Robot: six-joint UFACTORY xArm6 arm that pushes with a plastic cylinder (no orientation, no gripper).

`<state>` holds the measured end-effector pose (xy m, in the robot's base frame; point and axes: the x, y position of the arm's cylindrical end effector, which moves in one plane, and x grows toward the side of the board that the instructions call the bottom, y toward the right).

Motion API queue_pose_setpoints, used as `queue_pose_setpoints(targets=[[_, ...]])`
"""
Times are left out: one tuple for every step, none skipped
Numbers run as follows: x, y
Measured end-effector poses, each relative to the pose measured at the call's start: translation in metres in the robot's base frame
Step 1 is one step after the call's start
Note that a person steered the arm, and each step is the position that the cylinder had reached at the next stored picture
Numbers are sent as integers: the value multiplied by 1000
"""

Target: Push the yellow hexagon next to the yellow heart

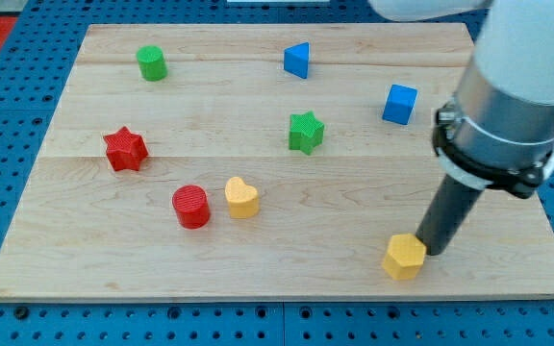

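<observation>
— Where's my tip (431,252)?
— Low on the bench (258,96), touching the yellow hexagon (404,257) on its right, upper side. No gripper here, only the rod.
— And the yellow heart (241,197)?
— Well off to the tip's left, just beside the red cylinder (191,207).

My tip (434,252) is sitting against the yellow hexagon (404,257) on its view's-right side, near the worktop's (287,279) bottom edge. The yellow heart (241,197) is lying well apart to the view's left, just beside the red cylinder (191,207).
</observation>
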<state>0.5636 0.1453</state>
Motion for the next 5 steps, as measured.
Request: queue_pose_setpoints(targets=[[0, -4], [55, 14], [54, 7], [43, -15], [12, -17]])
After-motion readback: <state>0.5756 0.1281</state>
